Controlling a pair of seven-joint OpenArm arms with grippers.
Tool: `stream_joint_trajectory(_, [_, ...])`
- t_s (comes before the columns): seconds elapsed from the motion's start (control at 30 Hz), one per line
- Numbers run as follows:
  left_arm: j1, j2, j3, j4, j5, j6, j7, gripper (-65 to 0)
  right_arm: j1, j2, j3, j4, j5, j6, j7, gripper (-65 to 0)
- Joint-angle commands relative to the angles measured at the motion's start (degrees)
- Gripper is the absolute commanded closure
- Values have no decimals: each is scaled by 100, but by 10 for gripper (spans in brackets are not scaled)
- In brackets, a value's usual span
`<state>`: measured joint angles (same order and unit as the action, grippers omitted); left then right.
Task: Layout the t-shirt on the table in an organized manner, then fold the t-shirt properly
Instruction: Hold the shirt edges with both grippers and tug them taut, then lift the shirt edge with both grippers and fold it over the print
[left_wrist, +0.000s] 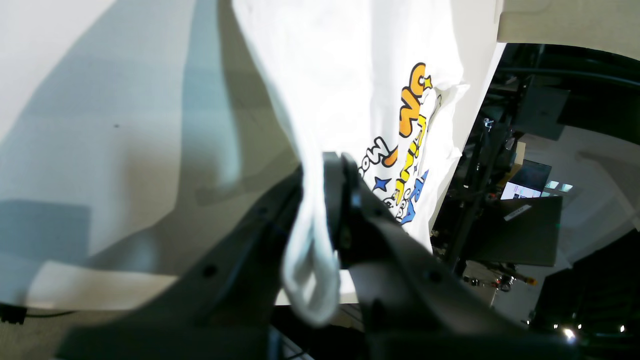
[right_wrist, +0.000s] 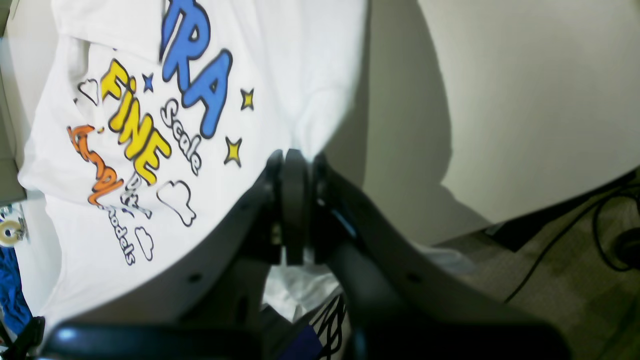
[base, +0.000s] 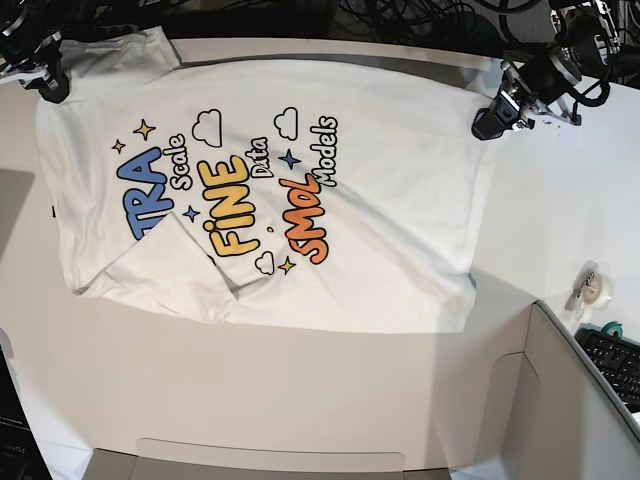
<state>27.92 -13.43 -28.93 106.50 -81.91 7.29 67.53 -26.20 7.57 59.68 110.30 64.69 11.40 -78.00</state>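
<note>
The t-shirt (base: 380, 200) lies spread on the white table (base: 300, 390), print side up, with one lower-left part folded over. My left gripper (base: 487, 122) is at the shirt's far right corner. In the left wrist view, the left gripper (left_wrist: 315, 172) is shut on a bunched fold of the t-shirt (left_wrist: 350, 75), lifted off the table (left_wrist: 100, 125). My right gripper (base: 50, 88) is at the far left corner. In the right wrist view, the right gripper (right_wrist: 296, 157) is shut on the edge of the t-shirt (right_wrist: 280, 75) above the table (right_wrist: 525, 75).
Grey cardboard box walls (base: 560, 400) stand at the near right, and a flap (base: 270, 460) lies along the near edge. A tape roll (base: 597, 288) and a keyboard (base: 615, 360) sit at the right. Cables (base: 400, 15) run behind the table's far edge.
</note>
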Motion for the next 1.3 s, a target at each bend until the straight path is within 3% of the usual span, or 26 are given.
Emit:
stream_joint_trajectory(0.0, [-10, -77, -153, 97, -309, 49, 47, 0, -40, 82, 41, 86, 129, 25, 33, 0])
stream_joint_trajectory(0.2, [-10, -77, -611, 97, -309, 49, 56, 0, -110, 82, 32, 86, 393, 25, 33, 0])
stream_joint_trajectory(0.63, [-713, -77, -567, 54, -309, 49, 241, 0, 558, -58, -381, 60, 340, 25, 50, 0])
stream_joint_trajectory(0.87, [-1293, -77, -567, -237, -309, 49, 241, 0, 1543, -366, -548, 51, -310, 25, 50, 0])
stream_joint_trajectory(1.27, [-1944, -77, -558, -957, -309, 49, 241, 0, 2747, -366, -1498, 34, -1893, 25, 182, 0])
